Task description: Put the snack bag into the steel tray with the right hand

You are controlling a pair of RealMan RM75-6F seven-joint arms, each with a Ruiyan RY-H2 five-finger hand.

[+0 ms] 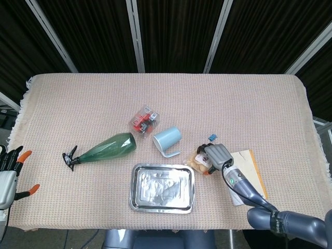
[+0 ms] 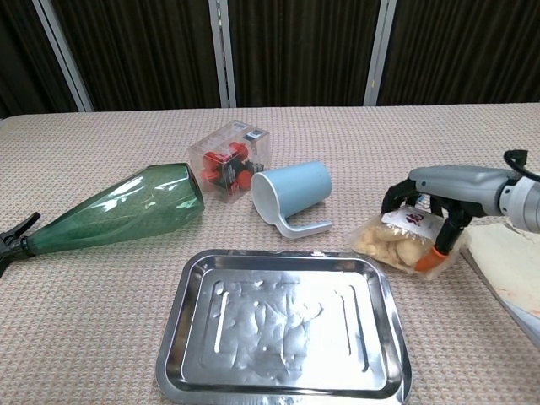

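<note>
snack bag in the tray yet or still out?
Out. The snack bag lies on the cloth right of the steel tray, under the right hand; the tray holds nothing.

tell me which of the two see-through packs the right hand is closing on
The snack bag of pale yellow pieces, right of the blue mug; the right hand is curled over it. The clear box of red items sits untouched behind the mug.

My table (image 1: 249, 104) carries a tray (image 1: 162, 188), cup (image 1: 167, 138), bottle (image 1: 106, 148) and box (image 1: 143, 120) left of the right hand (image 1: 218, 154); papers (image 1: 249, 171) right.
</note>
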